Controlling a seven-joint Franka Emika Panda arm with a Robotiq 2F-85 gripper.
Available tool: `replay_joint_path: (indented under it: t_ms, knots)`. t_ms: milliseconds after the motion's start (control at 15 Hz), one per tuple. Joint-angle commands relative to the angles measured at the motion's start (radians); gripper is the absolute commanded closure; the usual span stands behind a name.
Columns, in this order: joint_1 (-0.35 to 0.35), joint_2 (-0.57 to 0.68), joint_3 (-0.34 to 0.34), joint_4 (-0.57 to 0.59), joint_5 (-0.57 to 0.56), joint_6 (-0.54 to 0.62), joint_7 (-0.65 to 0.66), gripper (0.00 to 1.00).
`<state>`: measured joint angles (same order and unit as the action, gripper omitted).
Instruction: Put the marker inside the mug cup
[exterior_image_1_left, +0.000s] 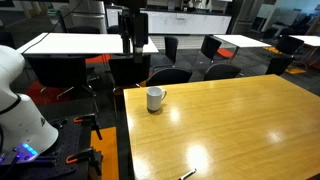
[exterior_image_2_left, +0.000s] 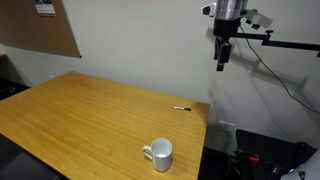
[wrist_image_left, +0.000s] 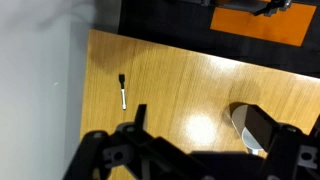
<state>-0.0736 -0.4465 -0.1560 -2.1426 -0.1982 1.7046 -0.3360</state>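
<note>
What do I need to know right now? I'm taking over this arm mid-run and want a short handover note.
Gripper: open and empty, hanging high above the table, between the marker and the mug.
Marker: lying flat on the table near one edge, not gripped.
Mug: upright on the same table, well apart from the marker, nothing touching it.
Done: nothing yet; the marker is not in the mug.
Left: lower onto the marker, grasp it, carry it over the mug and release it inside.
</note>
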Motion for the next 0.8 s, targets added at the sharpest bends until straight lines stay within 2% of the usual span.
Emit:
replay_joint_path:
  t_ms: [0,333,733]
  knots:
    - [0.002,0.001,-0.002,0.002,0.000,-0.002,0.001,0.00]
    - [0.003,0.002,-0.003,-0.001,-0.003,0.008,-0.003,0.00]
    - [0.003,0.022,-0.021,-0.063,-0.016,0.234,-0.048,0.00]
